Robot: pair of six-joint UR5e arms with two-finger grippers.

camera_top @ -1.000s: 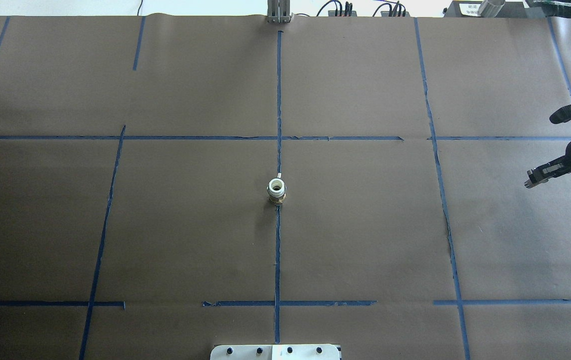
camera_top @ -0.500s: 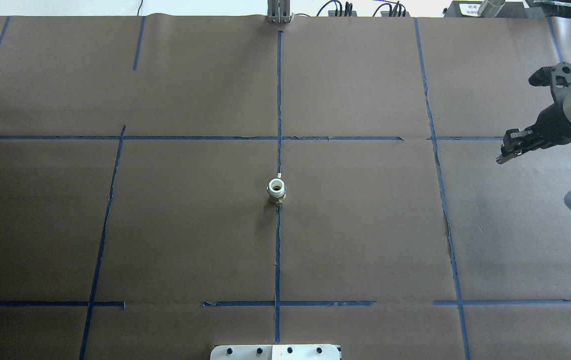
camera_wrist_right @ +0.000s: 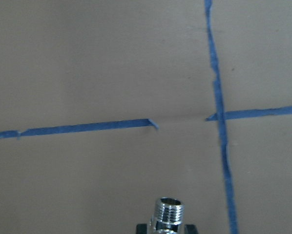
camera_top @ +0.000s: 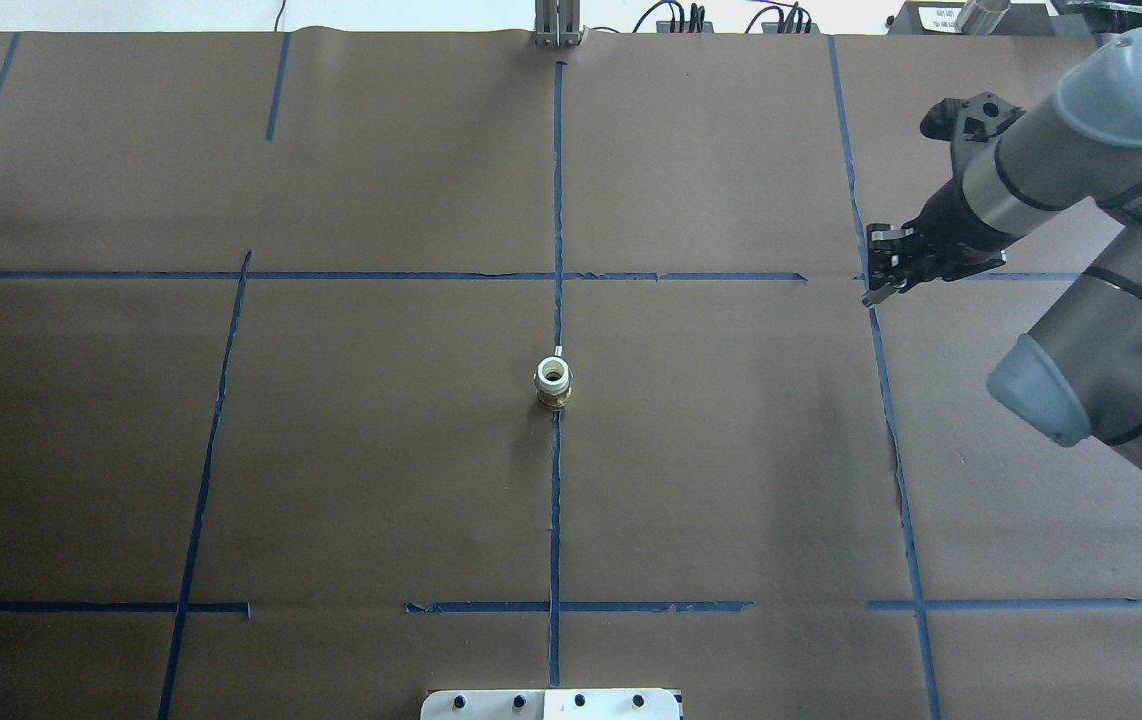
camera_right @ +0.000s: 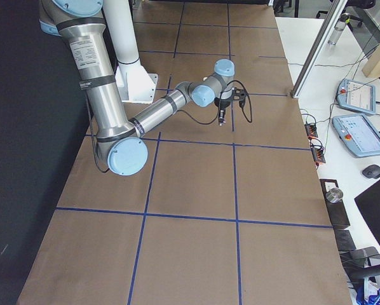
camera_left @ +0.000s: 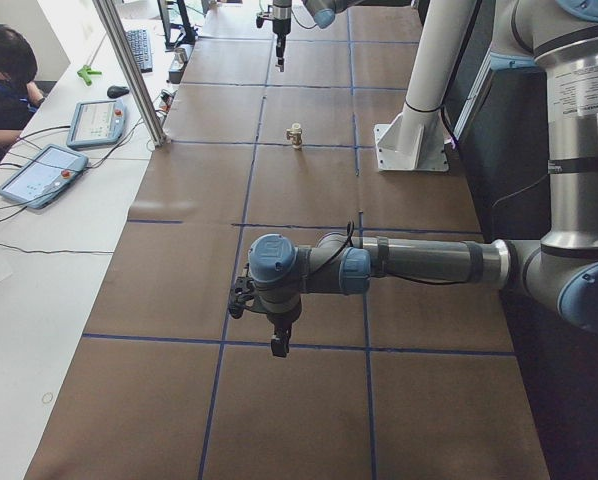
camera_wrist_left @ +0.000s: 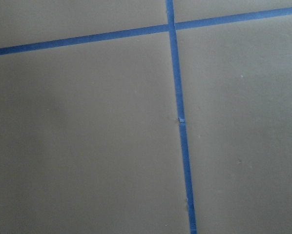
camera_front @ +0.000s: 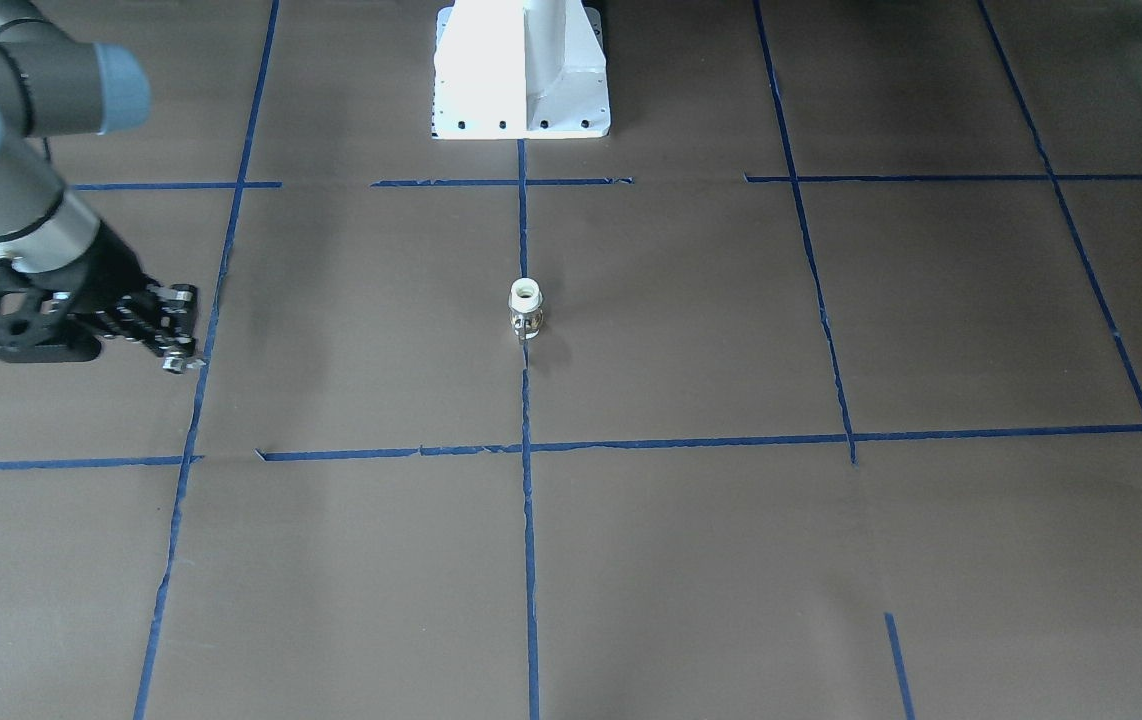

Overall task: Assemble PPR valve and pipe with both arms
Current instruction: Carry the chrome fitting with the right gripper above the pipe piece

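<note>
The PPR valve (camera_top: 553, 383), white on top with a metal band below, stands upright on the brown table at the centre tape line; it also shows in the front view (camera_front: 525, 306) and the left view (camera_left: 296, 135). My right gripper (camera_top: 873, 293) hangs well to the valve's right, near a tape crossing, shut on the pipe (camera_wrist_right: 168, 214), a silver threaded fitting whose end sticks out between the fingertips (camera_wrist_right: 190, 227). The right gripper also shows in the front view (camera_front: 181, 358). My left gripper (camera_left: 279, 345) shows only in the left view, far from the valve; I cannot tell whether it is open or shut.
The white pedestal base (camera_front: 521, 70) stands at the table's near edge in front of the valve. An aluminium post (camera_top: 557, 25) and cables sit at the far edge. An operator (camera_left: 4, 80) and teach pendants (camera_right: 355, 121) are beside the table.
My right arm has swung in from the table's right edge, leftward and farther away, bringing its gripper to the tape crossing. The valve has not moved.
</note>
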